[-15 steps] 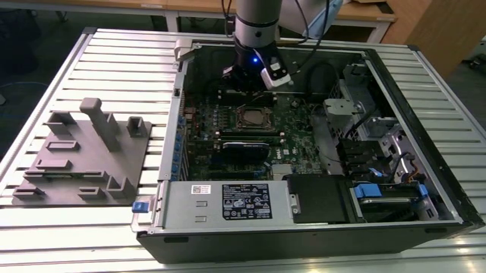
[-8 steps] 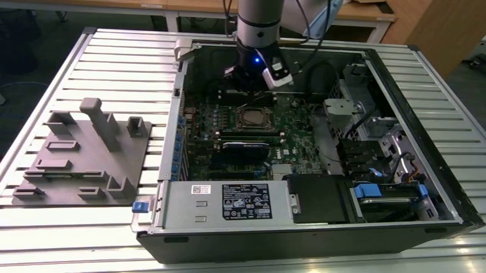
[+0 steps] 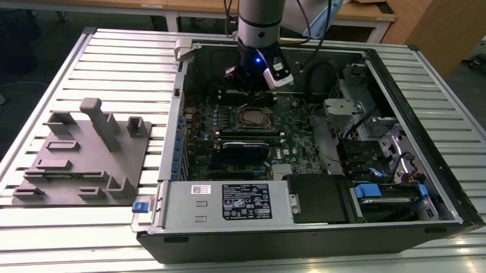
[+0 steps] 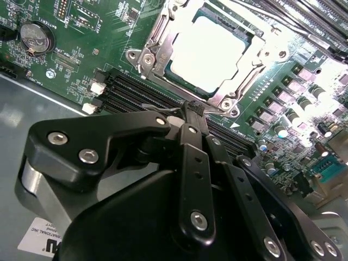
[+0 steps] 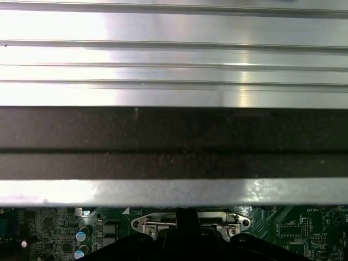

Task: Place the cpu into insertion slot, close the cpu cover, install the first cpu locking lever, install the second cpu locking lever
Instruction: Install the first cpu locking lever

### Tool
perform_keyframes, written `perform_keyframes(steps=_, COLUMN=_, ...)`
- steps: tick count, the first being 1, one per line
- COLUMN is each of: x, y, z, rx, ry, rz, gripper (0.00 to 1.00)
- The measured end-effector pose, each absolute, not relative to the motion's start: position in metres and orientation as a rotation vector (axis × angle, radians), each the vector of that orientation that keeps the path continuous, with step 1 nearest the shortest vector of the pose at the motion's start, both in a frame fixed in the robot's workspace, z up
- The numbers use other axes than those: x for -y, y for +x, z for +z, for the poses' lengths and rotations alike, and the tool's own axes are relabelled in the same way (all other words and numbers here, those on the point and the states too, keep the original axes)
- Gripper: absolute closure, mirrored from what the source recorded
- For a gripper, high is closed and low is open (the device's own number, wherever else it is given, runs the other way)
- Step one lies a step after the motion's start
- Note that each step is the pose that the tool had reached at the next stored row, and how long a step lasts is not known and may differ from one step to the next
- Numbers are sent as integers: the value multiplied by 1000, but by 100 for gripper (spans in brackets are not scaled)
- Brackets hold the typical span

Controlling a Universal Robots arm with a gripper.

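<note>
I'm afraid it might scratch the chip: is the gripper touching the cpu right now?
Apart. In the second wrist view the gripper tip ends outside the cpu cover, and the cpu top lies bare beyond it.

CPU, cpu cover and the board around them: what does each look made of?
The cpu: metal top, dull pale silver-grey, matte, glaring softly under the light. The cpu cover: thin stamped metal, probably steel, bright silvery with sharp highlights on its edges. The circuit board: glossy green laminate, likely fibreglass, with fine printed traces.
</note>
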State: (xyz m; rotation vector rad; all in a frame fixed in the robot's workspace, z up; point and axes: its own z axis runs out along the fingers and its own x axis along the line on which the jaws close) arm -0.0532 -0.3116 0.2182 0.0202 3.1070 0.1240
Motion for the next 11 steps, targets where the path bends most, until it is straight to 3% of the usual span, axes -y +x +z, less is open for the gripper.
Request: perform_keyframes(steps=11, x=310, y=-51, z=218, rx=-3107, ry=30, rz=115, gripper=89)
